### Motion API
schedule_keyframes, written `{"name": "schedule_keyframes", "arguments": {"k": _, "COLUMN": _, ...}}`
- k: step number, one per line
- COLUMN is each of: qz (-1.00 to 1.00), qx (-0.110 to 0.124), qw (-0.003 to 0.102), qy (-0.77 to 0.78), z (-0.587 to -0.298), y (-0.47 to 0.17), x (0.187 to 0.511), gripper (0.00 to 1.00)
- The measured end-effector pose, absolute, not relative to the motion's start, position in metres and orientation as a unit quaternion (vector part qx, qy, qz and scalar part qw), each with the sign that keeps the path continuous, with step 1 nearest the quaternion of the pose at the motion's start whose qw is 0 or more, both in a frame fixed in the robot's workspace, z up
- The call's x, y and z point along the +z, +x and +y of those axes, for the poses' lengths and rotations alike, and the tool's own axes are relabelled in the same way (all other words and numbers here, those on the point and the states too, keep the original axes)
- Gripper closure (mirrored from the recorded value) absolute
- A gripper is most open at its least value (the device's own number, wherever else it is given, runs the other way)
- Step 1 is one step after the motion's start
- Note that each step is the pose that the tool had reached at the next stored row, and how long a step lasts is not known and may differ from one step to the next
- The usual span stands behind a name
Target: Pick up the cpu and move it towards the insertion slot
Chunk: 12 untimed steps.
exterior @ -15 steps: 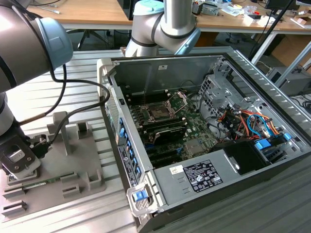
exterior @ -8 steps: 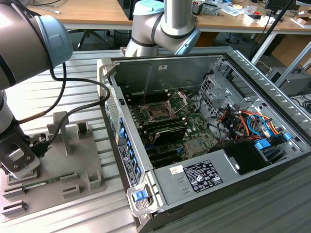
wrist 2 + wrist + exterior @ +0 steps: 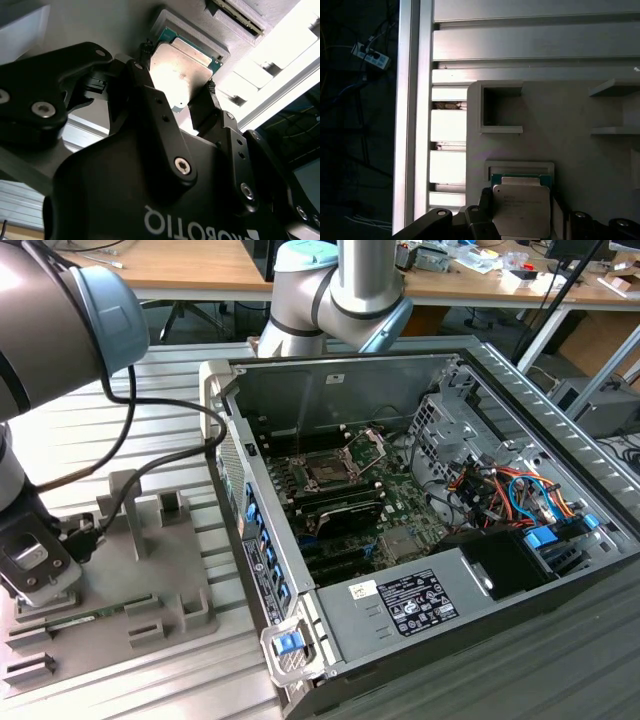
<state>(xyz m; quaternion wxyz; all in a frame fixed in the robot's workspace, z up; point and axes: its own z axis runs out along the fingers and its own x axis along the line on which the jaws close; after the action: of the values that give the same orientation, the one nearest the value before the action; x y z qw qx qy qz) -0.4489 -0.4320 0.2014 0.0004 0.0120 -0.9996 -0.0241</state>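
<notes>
Grey plastic formed the tray at the exterior view's left, where the black two-fingered gripper stood closed to the width of the small, square, silver-topped, green-rimmed cpu, a finger against each of two opposite edges, the chip at the tray's square recess. Well apart to the right, inside the open metal computer case, sat the dark, shiny-framed insertion slot. So thin an edge hold could slip or tilt, and the chip might snag the recess wall or strike the case's side.
</notes>
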Motion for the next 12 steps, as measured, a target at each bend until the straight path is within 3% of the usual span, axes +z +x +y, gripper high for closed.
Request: {"name": "schedule_keyframes", "arguments": {"k": 12, "qz": -1.0, "qx": -0.024, "qw": 0.0, "qy": 0.012, "z": -0.432, "y": -0.4489, "x": 0.2065, "gripper": 0.45}}
